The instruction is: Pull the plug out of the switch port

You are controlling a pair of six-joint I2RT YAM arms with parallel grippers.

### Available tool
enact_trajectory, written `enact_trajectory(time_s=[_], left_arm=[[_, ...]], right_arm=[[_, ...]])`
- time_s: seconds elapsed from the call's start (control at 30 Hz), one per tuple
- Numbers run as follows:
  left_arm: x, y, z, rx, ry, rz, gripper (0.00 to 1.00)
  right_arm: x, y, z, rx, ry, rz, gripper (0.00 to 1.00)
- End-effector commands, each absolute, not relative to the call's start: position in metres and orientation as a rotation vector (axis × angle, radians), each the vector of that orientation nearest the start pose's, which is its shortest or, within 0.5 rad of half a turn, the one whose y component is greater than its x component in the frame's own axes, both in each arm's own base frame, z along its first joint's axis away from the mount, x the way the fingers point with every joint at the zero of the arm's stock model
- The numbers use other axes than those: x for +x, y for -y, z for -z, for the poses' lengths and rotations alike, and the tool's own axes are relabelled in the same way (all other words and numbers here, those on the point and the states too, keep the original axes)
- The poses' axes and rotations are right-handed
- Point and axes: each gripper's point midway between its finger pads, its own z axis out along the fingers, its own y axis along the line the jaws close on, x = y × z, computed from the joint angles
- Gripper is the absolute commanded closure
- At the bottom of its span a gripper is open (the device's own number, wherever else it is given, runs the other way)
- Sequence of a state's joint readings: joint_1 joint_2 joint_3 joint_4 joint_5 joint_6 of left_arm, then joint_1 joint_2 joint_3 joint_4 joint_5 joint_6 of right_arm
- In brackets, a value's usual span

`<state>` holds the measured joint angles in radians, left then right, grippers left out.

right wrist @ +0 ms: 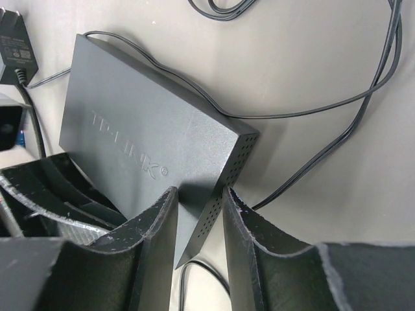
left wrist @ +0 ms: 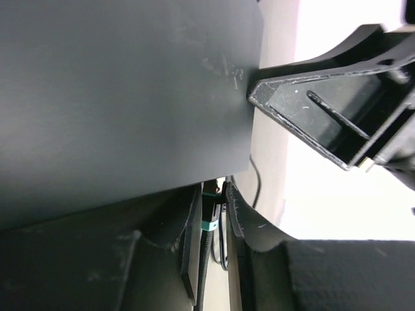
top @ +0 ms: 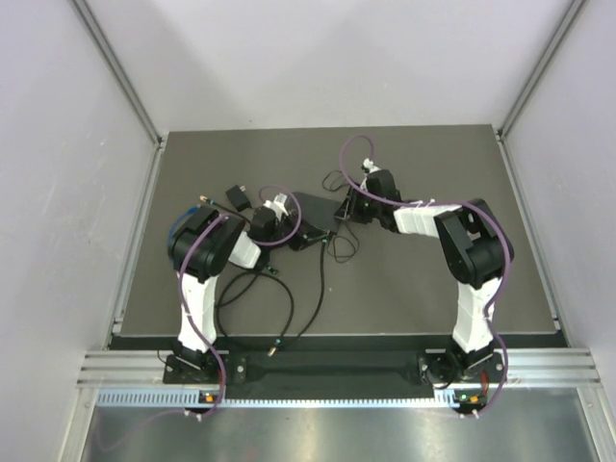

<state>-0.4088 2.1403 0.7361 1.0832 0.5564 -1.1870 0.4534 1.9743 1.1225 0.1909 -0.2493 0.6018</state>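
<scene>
Left gripper point(left wrist: 212, 194) fills the bottom of its wrist view, jaws drawn narrow and clamped on the plug point(left wrist: 209, 206). A teal band point(left wrist: 209, 225) rings the cable just below the plug. The plug meets the lower edge of the switch point(left wrist: 117, 97), whose flat black face covers the upper left of that frame. The port is hidden behind the plug and fingers, so I cannot tell how deep the plug sits.

At the bottom centre of the right wrist view, the right gripper point(right wrist: 200, 194) is part closed and is at the switch's vented end, one finger on each side. An adapter point(right wrist: 14, 35) lies at the upper left of that frame, and loose cables point(right wrist: 324, 110) cross the upper right.

From above, the switch lies mid-table point(top: 433, 173) between both grippers.
</scene>
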Motion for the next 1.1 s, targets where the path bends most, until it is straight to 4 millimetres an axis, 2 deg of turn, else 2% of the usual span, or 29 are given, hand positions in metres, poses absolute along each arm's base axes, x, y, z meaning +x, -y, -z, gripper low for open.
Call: enact_trajectory(time_s=[0.0,0.03,0.07,0.17,0.23,0.27,0.3,0.4,0.47,0.5,0.57,0.67,0.73,0.77,0.83,0.87,0.93,1.07], left_arm=[[0.305,0.264,0.059,-0.426,-2.626,1.111,1.0],[0.3,0.26,0.057,-0.41,-2.673,1.038,1.0],[0.305,0.254,0.057,-0.372,-2.663,0.964,1.0],[0.306,0.256,0.049,-0.335,-2.68,0.947,1.0],[0.303,0.261,0.051,-0.343,-2.701,1.002,1.0],[0.302,0.271,0.044,-0.351,-2.685,1.103,1.0],[0.295,0.272,0.051,-0.379,-2.705,1.139,1.0],[0.289,0.286,0.046,-0.425,-2.689,1.332,1.0],[0.283,0.288,0.052,-0.513,-2.701,1.396,1.0],[0.284,0.292,0.047,-0.499,-2.682,1.462,1.0],[0.282,0.292,0.049,-0.593,-2.682,1.513,1.0],[0.278,0.287,0.052,-0.675,-2.684,1.528,1.0],[0.276,0.275,0.064,-0.757,-2.761,1.359,1.0],[0.281,0.27,0.066,-0.689,-2.773,1.271,1.0],[0.284,0.255,0.067,-0.694,-2.809,1.073,1.0],[0.289,0.253,0.065,-0.645,-2.805,1.03,1.0],[0.291,0.25,0.059,-0.636,-2.807,0.991,1.0],[0.287,0.263,0.048,-0.664,-2.828,1.124,1.0]], right_arm=[[0.41,-0.274,-0.01,-0.006,-2.42,-0.738,0.68],[0.41,-0.274,-0.009,-0.004,-2.421,-0.734,0.68],[0.41,-0.274,-0.009,-0.006,-2.422,-0.73,0.68],[0.41,-0.276,-0.01,-0.019,-2.422,-0.717,0.68],[0.41,-0.278,-0.009,-0.025,-2.426,-0.711,0.68],[0.41,-0.277,-0.009,-0.022,-2.427,-0.708,0.68],[0.41,-0.276,-0.009,-0.021,-2.429,-0.705,0.68],[0.41,-0.276,-0.009,-0.024,-2.43,-0.698,0.68],[0.411,-0.275,-0.01,-0.021,-2.427,-0.695,0.68],[0.411,-0.275,-0.009,-0.02,-2.429,-0.692,0.68],[0.411,-0.274,-0.01,-0.017,-2.428,-0.682,0.68],[0.413,-0.273,-0.01,-0.019,-2.428,-0.648,0.67],[0.412,-0.275,-0.012,-0.032,-2.426,-0.635,0.67],[0.412,-0.275,-0.011,-0.037,-2.425,-0.621,0.67],[0.411,-0.276,-0.013,-0.044,-2.421,-0.61,0.67],[0.411,-0.276,-0.014,-0.045,-2.419,-0.6,0.67],[0.411,-0.277,-0.014,-0.054,-2.417,-0.595,0.67],[0.411,-0.277,-0.013,-0.06,-2.423,-0.577,0.67]])
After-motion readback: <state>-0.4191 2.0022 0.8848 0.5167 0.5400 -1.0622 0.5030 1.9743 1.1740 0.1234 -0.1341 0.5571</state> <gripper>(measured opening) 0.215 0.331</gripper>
